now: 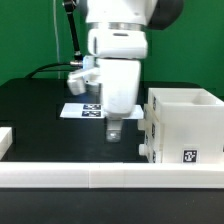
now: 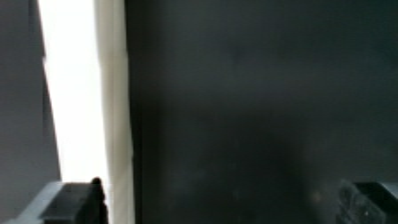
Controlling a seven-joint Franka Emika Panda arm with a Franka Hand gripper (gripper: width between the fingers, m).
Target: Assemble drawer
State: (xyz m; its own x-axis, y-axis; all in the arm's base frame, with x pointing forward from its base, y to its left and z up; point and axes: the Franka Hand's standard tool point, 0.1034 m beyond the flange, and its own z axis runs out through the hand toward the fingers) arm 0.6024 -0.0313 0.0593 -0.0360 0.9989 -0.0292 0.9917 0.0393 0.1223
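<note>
Black table (image 1: 40,110) fills the room under a green wall. Our gripper (image 1: 114,131) hangs low near the middle with its fingers spread and nothing between them. We see the white drawer box (image 1: 184,125) by the right edge. If we swing sideways, we could bump it and knock it crooked.

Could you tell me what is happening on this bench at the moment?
A single robot arm is partway through building a drawer. Its claw hangs low over the black table, holding nothing as far as I can see. The white drawer box stands beside it, on the exterior view's right. The marker board lies behind.
</note>
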